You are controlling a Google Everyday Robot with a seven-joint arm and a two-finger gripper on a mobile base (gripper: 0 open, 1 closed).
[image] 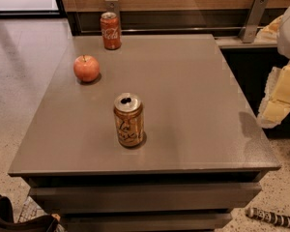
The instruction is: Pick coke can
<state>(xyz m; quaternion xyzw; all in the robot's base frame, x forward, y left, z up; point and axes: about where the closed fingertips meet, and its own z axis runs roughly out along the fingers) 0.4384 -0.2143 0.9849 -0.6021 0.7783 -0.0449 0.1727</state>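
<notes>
Red coke can (110,30) stands upright at the far left edge of the tabletop (193,95), beyond an apple (86,68) and a nearer orange-gold can (128,119), while the gripper (279,98) hangs off the right side, well apart, probably poised before its reach; it is open.

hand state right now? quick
Hand: at the picture's right edge, beside the table; open. Not holding the coke can, which stands at the table's far edge.
</notes>
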